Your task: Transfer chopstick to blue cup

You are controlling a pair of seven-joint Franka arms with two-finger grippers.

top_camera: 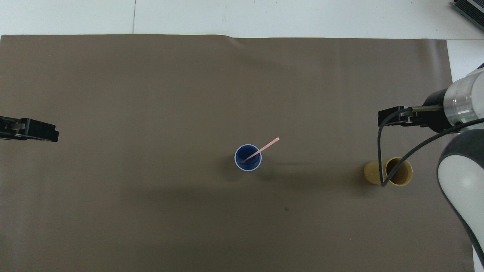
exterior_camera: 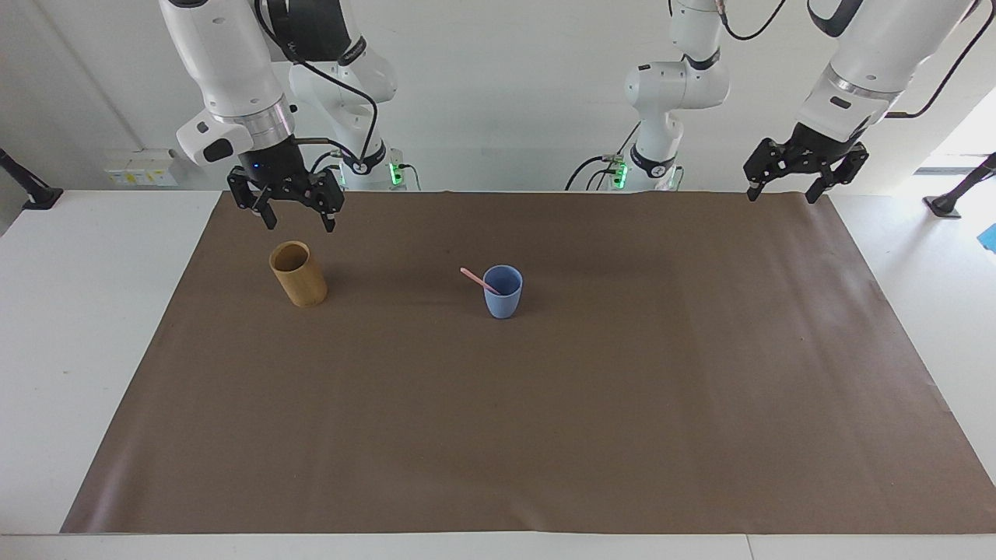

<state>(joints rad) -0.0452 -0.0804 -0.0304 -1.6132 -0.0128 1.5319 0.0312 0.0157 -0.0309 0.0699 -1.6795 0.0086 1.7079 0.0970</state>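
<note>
In the facing view, going from its left edge across, the right gripper (exterior_camera: pixel 285 201) is seen first, hung in the air near the tan cup (exterior_camera: pixel 298 274), with its fingers spread wide and nothing held between them. The tan cup is stood toward the right arm's end of the brown mat (exterior_camera: pixel 545 435), and nothing can be seen inside it. Next, near the middle of the mat, the blue cup (exterior_camera: pixel 503 292) is found, and one pink chopstick (exterior_camera: pixel 478 280) is rested inside it. The stick is leaned, not upright: its low end is hidden in the cup, and its top end is pointed out over the rim toward the right arm's end of the table and a little away from the robots. Of the two grippers, the right one is the nearer to the stick. Last, the left gripper (exterior_camera: pixel 804 163) is kept waiting in the air at the left arm's end of the mat, with its fingers also spread wide and empty. The job looks done.
</note>
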